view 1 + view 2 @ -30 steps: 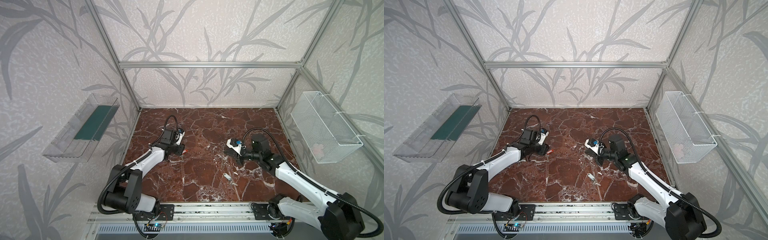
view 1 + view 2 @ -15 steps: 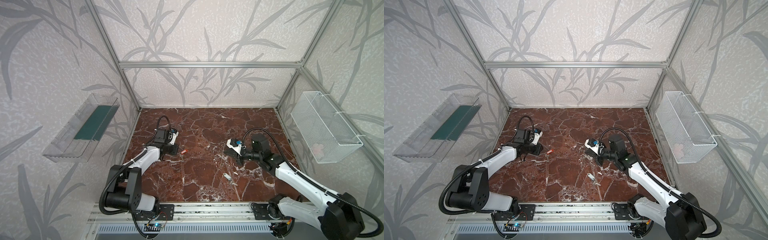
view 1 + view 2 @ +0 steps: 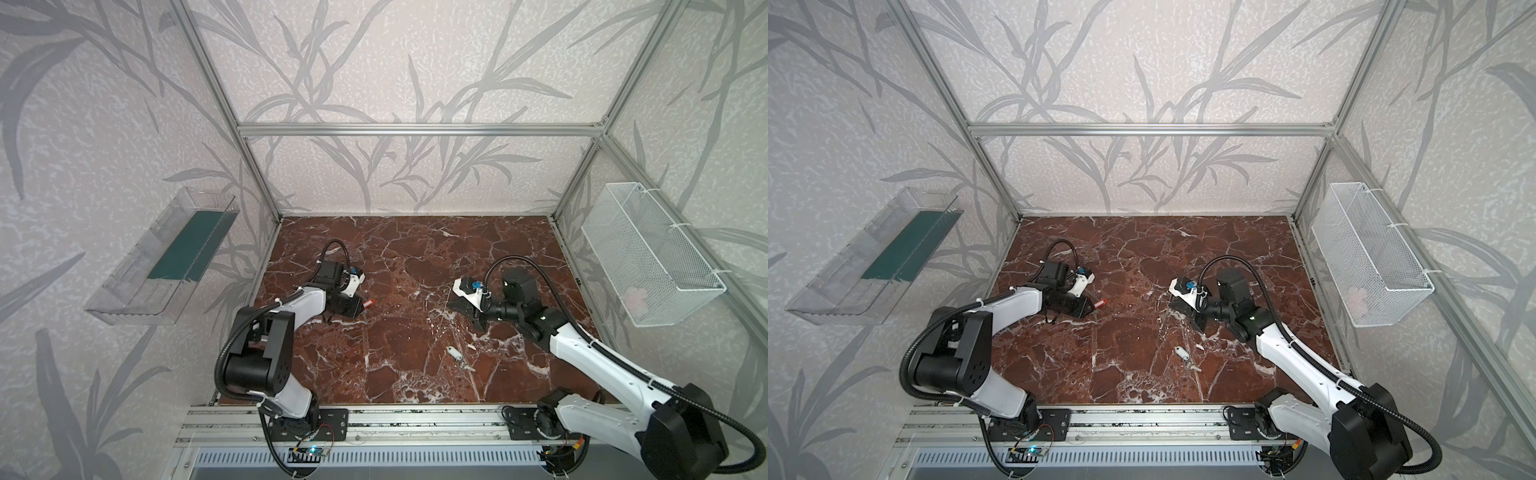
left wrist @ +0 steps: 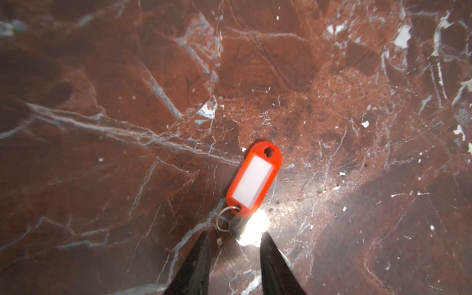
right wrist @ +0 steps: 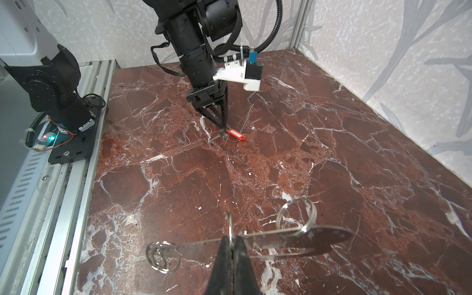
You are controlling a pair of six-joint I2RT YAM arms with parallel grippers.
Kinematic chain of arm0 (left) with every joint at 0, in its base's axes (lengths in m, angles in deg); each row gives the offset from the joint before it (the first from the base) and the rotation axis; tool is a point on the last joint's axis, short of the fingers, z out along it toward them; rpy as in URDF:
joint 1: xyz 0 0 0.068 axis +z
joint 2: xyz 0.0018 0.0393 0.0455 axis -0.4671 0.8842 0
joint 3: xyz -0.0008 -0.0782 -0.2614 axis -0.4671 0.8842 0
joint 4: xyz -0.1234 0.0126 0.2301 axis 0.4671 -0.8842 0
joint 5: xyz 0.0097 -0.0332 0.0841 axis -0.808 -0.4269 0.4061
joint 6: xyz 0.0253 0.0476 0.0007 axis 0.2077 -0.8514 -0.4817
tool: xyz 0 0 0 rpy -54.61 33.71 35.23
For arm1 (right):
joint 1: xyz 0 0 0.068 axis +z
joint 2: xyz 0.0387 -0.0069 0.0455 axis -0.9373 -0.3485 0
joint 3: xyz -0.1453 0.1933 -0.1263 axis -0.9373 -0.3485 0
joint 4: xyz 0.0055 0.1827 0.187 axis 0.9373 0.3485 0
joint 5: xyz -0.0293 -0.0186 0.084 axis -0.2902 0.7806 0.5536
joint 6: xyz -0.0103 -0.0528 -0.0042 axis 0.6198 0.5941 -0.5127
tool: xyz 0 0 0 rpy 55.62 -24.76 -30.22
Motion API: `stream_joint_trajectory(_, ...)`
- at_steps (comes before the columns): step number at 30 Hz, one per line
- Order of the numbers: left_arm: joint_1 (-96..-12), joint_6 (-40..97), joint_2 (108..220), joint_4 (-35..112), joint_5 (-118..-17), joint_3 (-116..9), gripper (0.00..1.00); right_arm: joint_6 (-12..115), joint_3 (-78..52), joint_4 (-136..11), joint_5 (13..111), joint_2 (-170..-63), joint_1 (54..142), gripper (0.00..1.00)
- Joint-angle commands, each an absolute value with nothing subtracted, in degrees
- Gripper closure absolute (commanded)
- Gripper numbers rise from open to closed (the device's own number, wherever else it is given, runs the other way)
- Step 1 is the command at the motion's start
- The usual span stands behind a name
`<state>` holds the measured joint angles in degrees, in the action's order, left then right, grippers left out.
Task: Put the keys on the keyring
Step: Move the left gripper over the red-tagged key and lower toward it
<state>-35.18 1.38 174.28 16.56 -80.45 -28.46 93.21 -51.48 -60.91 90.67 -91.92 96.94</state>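
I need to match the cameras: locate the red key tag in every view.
Top view: red key tag left of centre, at the left gripper tip.
Top view: same spot.
Left wrist: just beyond the gripper's fingertips.
Right wrist: far off, under that gripper's tip.
Shared landmark: the left gripper.

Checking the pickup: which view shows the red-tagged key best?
The left wrist view: the red-tagged key lies close up, tag, ring and glare-washed key head visible. The right wrist view shows it small; both top views give only a red speck.
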Motion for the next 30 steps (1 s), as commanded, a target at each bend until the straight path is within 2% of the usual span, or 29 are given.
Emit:
stream_joint_trajectory(1,-34.89,0.91,175.39,13.70,-82.55,-30.69,0.65,93.18,-50.73,-62.63,91.99,-92.04,97.20,1.00)
stream_joint_trajectory(9,-36.58,1.37,174.79,11.63,-85.57,-30.42,0.59,93.34,-50.91,-62.89,92.08,-92.87,97.19,1.00)
stream_joint_trajectory(18,-40.44,1.62,178.23,4.80,-82.48,-34.87,0.53,93.80,-51.03,-63.31,92.32,-93.87,97.20,1.00)
stream_joint_trajectory(30,-46.09,1.12,184.17,-2.61,-80.72,-41.96,0.50,94.13,-51.22,-63.43,91.99,-94.07,97.20,1.00)
